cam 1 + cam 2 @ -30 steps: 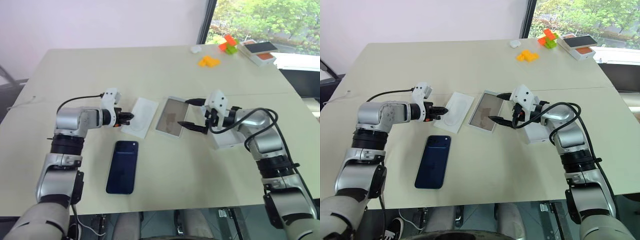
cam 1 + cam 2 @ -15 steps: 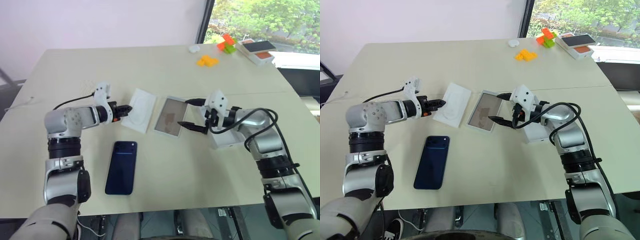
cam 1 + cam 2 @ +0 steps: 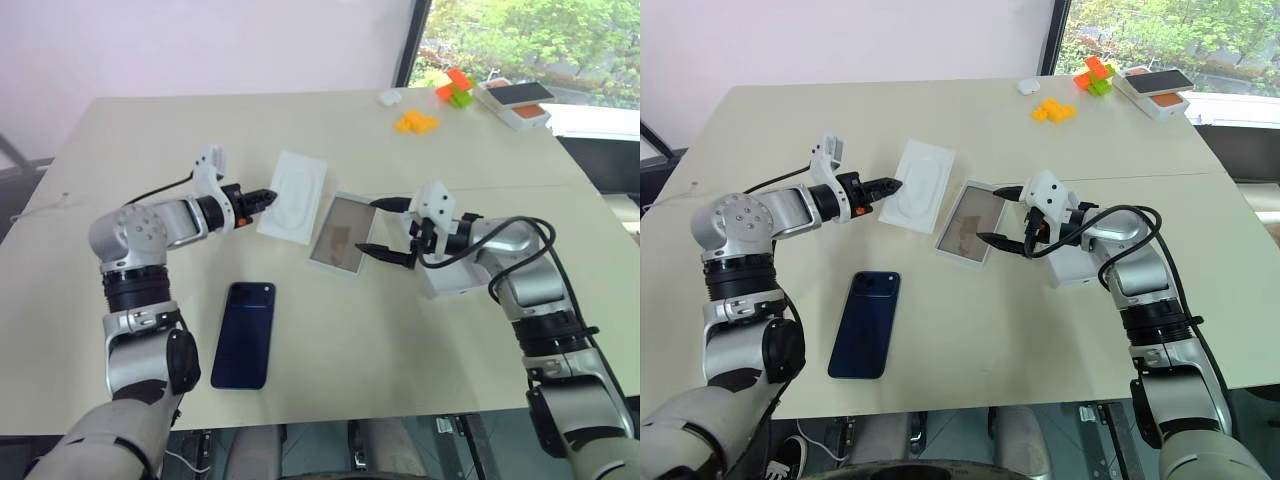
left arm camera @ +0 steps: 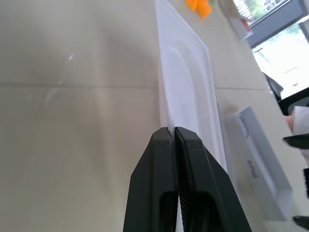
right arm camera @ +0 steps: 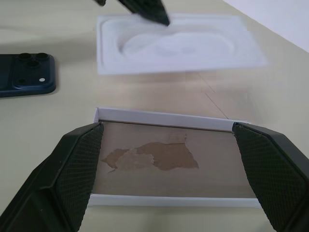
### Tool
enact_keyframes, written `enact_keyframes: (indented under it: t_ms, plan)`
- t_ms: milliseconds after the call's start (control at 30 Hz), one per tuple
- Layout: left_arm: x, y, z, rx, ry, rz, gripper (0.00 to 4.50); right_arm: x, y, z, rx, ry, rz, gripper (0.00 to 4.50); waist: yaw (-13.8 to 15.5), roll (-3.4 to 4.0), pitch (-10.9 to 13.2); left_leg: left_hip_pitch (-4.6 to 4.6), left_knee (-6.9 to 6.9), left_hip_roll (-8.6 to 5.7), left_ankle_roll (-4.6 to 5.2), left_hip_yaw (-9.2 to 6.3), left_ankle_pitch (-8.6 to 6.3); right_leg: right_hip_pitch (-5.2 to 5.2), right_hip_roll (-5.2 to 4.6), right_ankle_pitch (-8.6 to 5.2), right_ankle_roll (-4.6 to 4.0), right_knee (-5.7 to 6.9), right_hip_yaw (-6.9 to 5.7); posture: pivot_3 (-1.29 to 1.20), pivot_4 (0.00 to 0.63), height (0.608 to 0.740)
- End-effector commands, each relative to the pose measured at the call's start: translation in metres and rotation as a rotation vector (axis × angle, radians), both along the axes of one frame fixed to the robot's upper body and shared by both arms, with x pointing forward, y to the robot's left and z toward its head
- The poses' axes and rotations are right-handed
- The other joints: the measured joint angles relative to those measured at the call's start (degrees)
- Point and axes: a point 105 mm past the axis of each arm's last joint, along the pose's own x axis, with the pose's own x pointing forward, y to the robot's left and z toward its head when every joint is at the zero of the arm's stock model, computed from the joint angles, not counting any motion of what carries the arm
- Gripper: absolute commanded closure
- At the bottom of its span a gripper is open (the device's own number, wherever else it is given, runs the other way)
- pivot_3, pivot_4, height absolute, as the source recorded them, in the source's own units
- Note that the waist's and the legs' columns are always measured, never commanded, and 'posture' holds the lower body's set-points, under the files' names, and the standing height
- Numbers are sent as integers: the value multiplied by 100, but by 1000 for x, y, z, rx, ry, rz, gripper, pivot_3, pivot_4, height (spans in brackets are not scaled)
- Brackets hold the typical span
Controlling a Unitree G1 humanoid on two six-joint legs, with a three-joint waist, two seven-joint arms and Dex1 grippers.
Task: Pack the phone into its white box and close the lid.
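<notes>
We find the left gripper (image 3: 890, 186) reaching to the right from a bent arm, its two black fingers pressed together on the near left edge of the white tray (image 3: 920, 186), which it holds lifted and tilted off the table (image 3: 960, 120). The left wrist view confirms the fingers pinching the tray's thin rim.

The right gripper (image 3: 378, 228) points left, roughly level, its jaws spread wide to either side of the open box (image 3: 340, 233) with a brown-stained floor; in the right wrist view the two fingers stand at the box's short ends, and we cannot tell whether they touch it.

We count one phone (image 3: 244, 333), lying camera side up on the near left of the table, apart from both grippers. One further white box (image 3: 455, 278) lies under the right forearm, partly covered by it.

At the far right we count one orange block cluster (image 3: 417, 122), one orange-and-green cluster (image 3: 456, 88), one small white object (image 3: 389, 98) too small to identify, and one orange-and-white box with a dark top (image 3: 517, 101).
</notes>
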Motion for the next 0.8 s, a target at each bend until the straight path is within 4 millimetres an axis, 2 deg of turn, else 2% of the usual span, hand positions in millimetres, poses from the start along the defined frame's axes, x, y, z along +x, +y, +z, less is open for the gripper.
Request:
enact_keyframes:
  t_ms: [33,233,400,600,800]
  plan:
    - [3,-14,7,-38,-25,-41,4458,-2,-3,9,6,-43,-2,0,2,0,0,0,-1,0,0,0,0,-1,1,0,0,0,0,0,150,740]
    - [11,-54,-6,-27,6,-84,4458,-2,-25,13,-2,-34,-46,0,32,-7,4,-5,6,-5,0,1,0,0,-5,1,1,-2,0,0,150,740]
    - [6,-83,-15,-24,24,-134,4458,-8,-40,11,-18,-6,-60,0,10,-8,5,-8,2,-7,-1,1,0,0,-5,2,3,-8,0,0,150,740]
    - [7,-89,-30,56,37,-125,4458,-10,-43,11,-13,-8,-79,0,-15,-7,6,-4,0,-2,-4,2,2,-3,3,2,3,-6,2,0,150,740]
    - [8,-85,-31,107,21,-126,4458,-7,-39,10,-6,-19,-86,0,16,-7,6,-4,3,-3,-5,3,3,-1,2,2,3,-6,3,0,150,740]
